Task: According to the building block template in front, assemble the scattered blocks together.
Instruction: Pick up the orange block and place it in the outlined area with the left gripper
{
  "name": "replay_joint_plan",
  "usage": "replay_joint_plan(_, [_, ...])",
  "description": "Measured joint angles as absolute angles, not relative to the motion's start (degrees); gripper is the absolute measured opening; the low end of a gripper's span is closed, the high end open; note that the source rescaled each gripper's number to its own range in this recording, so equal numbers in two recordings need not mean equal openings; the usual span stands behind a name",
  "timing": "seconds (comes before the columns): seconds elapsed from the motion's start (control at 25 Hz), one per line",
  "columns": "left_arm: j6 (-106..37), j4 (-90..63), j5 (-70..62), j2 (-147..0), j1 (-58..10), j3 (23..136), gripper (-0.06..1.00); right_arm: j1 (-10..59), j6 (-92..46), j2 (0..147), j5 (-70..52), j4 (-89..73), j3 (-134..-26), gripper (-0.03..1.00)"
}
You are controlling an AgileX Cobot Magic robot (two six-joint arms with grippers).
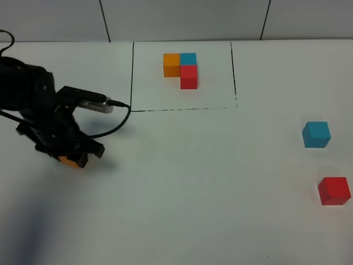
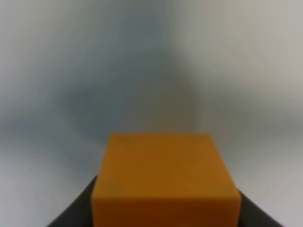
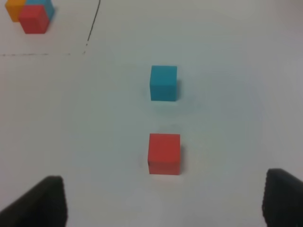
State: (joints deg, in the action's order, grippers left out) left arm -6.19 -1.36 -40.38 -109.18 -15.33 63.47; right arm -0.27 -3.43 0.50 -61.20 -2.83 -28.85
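Observation:
The building block template, an orange, blue and red cluster, sits inside a thin black drawn rectangle at the back centre. My left gripper is low over the table at the left, shut on the orange block. In the left wrist view that orange block fills the space between the dark fingers. The teal-blue block and the red block lie apart at the right. In the right wrist view, my right gripper stands open and empty, short of the red block and the blue block.
The left arm's black body and cable reach in from the left edge, close to the drawn rectangle's left line. The white table stretches between the left gripper and the two blocks at the right.

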Motion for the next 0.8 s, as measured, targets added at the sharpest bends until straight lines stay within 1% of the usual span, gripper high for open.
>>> replay_joint_plan(0.24, [-27.1, 0.0, -46.5, -112.0, -23.5, 76.8, 0.01, -0.3, -3.4, 0.5, -61.2, -2.8, -28.8, 0.69])
replay_joint_plan(0.6, [-37.3, 0.0, -59.5, -128.2, -31.9, 104.4, 0.01, -0.3, -3.4, 0.5, -61.2, -2.9, -28.8, 0.69])
replay_joint_plan(0.8, [-41.2, 0.0, -66.0, -135.5, -34.5, 116.7, 0.01, -0.3, -3.4, 0.5, -61.2, -2.9, -28.8, 0.69])
